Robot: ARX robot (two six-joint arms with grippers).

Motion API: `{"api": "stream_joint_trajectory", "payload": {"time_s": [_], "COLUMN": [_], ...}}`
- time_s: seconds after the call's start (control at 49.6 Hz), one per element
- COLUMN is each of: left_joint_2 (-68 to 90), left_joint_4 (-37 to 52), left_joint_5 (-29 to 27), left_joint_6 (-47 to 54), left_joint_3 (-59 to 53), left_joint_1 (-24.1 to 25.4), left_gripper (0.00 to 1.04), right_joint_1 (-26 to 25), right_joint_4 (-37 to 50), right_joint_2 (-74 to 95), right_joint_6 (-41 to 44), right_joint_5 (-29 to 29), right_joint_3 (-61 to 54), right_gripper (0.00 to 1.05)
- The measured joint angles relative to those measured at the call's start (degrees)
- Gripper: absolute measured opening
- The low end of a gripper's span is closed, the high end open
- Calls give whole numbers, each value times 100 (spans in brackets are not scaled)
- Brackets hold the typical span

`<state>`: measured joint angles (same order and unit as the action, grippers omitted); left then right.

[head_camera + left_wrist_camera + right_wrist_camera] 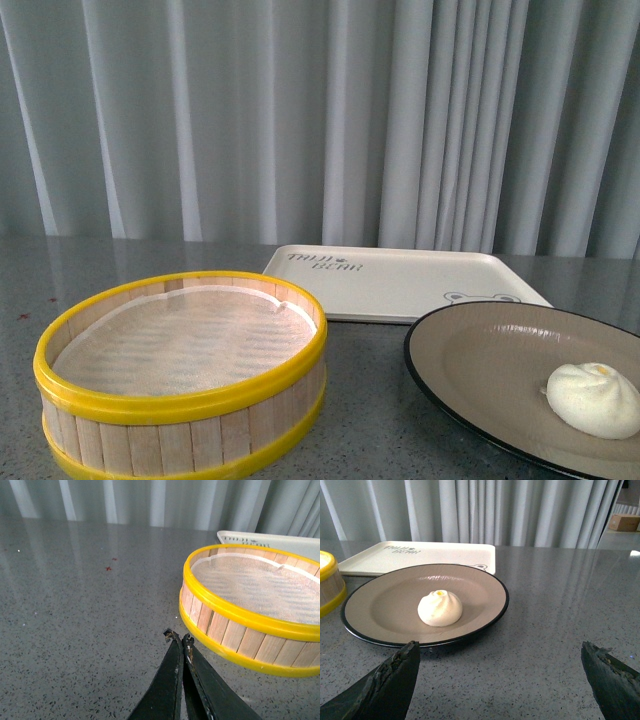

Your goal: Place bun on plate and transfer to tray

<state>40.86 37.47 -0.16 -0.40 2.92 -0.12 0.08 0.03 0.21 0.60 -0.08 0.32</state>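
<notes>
The bun (pixel 594 399) rests on the plate (pixel 470 345), right of the plate's centre in the front view. The plate stands on the bench (pixel 370 430), not on the tray (pixel 400 285). The tray lies flat behind it, and the plate's far rim overlaps the tray's near edge in view. Whether the two touch cannot be told.

A yellow-rimmed steamer basket (pixel 180 400) stands on the bench to the left of the plate, apart from it. It holds only a white mesh liner (pixel 180 340).

Left gripper (pixel 179 637): the jaws are together and grip nothing. The arm is held low, its tips pointing along the bench surface. The tips sit just beside the lower yellow band of the steamer basket; contact cannot be determined.

Right gripper (pixel 499 649): the jaws are wide apart and grip nothing. The arm is held low and close to level, aimed at the plate. In the right wrist view the plate's near rim lies just ahead of the jaw tips, toward one jaw, with the bun beyond it near the plate's centre. Neither tip touches the plate.

A pale curtain (pixel 300 120) hangs behind the bench.
</notes>
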Motion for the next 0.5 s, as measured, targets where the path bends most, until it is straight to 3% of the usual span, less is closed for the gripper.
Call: {"api": "stream_joint_trajectory", "payload": {"time_s": [0.121, 0.504], "left_joint_2": [-155, -1440], "left_joint_4": [68, -1108], "left_joint_5": [-4, 2], "left_joint_6": [2, 2], "left_joint_3": [-138, -144], "left_joint_1": [0, 0], "left_gripper": [4, 4], "right_joint_1": [0, 0], "right_joint_4": [0, 0], "right_joint_2": [0, 0], "right_joint_6": [0, 0], "right_joint_5": [0, 2], "right_joint_3": [0, 0], "right_gripper": [96, 96]}}
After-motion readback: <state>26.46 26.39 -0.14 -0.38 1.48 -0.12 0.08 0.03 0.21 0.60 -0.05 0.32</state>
